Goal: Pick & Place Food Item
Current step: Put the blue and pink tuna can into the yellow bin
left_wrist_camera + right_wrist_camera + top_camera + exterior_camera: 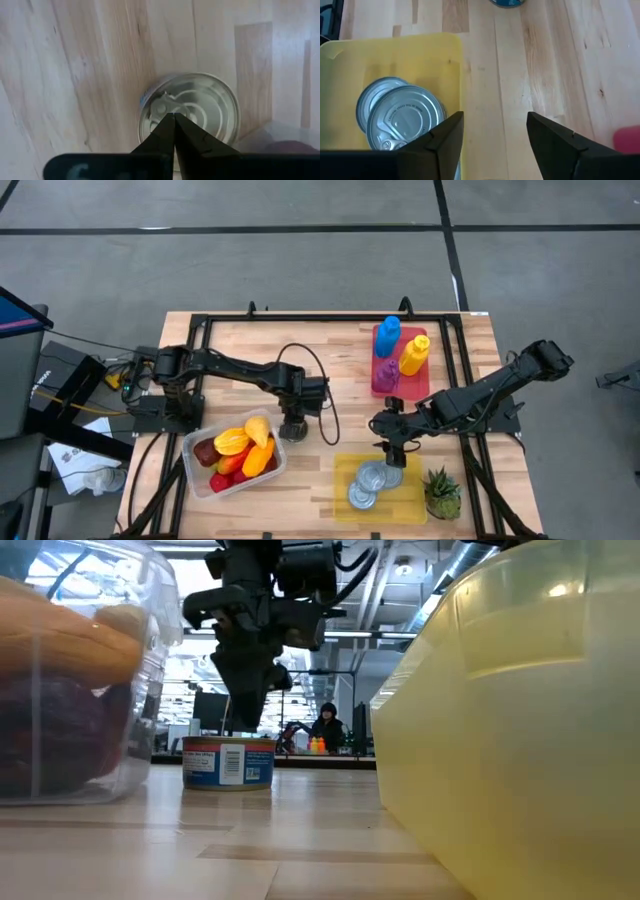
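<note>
A flat tin can (200,107) with a blue label (228,762) stands upright on the wooden table, just right of the clear fruit container (192,445). My left gripper (174,118) is shut and points straight down over the can's lid (293,425). My right gripper (495,120) is open and hangs over the yellow tray's (395,55) far edge (390,450), holding nothing. Several silver cans (402,117) lie in that tray (368,482). My left gripper points down from above with its shut fingertips (167,125) over the middle of the can's lid (162,107), beside the pull tab. I cannot tell whether the tips touch the lid. The can stands flat on the table.
The clear container holds yellow, orange and red fruit (240,448) and fills the low view's left (70,690). The yellow tray's wall (520,740) fills its right. A red tray with bottles (400,355) sits far right, and a small potted plant (441,492) near right. A person (328,728) sits beyond the table.
</note>
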`<state>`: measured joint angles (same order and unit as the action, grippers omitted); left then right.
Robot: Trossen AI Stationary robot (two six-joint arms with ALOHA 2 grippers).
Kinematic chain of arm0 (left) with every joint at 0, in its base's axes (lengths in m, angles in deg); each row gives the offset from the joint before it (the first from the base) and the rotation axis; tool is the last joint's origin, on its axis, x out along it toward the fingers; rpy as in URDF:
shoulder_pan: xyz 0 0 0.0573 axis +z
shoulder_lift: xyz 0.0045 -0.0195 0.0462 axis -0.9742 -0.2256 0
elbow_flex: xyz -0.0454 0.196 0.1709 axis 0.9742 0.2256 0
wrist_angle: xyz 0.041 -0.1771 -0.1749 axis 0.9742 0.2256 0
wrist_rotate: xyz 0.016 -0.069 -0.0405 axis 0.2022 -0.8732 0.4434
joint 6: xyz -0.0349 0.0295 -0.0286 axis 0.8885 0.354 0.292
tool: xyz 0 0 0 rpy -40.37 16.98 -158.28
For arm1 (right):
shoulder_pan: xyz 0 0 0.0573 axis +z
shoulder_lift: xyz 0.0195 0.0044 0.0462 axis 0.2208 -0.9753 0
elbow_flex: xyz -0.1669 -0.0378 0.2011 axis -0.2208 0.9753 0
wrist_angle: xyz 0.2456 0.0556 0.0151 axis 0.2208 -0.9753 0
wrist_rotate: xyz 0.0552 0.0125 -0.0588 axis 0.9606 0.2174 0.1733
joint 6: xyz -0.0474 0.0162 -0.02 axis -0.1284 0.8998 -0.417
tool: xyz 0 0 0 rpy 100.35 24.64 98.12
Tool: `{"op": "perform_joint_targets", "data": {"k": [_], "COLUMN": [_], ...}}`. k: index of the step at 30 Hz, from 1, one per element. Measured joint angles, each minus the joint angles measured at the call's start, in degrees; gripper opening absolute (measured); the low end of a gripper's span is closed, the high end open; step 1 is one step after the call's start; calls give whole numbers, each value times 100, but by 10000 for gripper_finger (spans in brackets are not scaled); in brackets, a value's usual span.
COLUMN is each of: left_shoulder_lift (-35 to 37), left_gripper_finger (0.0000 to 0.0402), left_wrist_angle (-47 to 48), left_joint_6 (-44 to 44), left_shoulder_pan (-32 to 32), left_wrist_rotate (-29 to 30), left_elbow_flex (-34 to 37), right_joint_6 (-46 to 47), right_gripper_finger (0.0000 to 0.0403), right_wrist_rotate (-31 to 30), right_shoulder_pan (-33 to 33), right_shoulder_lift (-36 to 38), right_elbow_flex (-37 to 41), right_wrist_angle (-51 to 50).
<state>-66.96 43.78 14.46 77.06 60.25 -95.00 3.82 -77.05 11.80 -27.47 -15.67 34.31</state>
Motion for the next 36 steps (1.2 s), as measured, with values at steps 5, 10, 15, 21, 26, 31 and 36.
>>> {"op": "perform_joint_targets", "data": {"k": [5, 10, 15, 21, 26, 31, 36], "left_shoulder_lift": [-4, -23, -193, -544, -476, -233, -40], "left_gripper_finger": [0, 0, 0, 0, 0, 0, 0], "left_wrist_angle": [116, -46, -131, -219, -1014, -1568, -1918], "left_joint_6": [-104, -120, -120, -147, -120, -249, -724], "left_shoulder_pan": [2, 76, 201, 223, 204, 345, 518], "left_wrist_rotate": [-11, -13, -10, -105, 724, 1811, 2452], "left_elbow_flex": [0, 0, 6, -26, -16, 33, 19], "right_joint_6": [-30, -29, -25, -19, -14, -25, -111], "right_gripper_finger": [202, 197, 194, 190, 187, 184, 185], "right_wrist_rotate": [0, 0, 0, 0, 0, -21, -456], "right_shoulder_pan": [-35, -35, -33, -31, -31, -31, -31], "right_shoulder_lift": [-1, -2, -3, -4, -4, -4, -4], "right_elbow_flex": [0, 0, 0, 0, 0, 0, 0], "right_wrist_angle": [0, 2, 4, -4, -6, 19, 22]}}
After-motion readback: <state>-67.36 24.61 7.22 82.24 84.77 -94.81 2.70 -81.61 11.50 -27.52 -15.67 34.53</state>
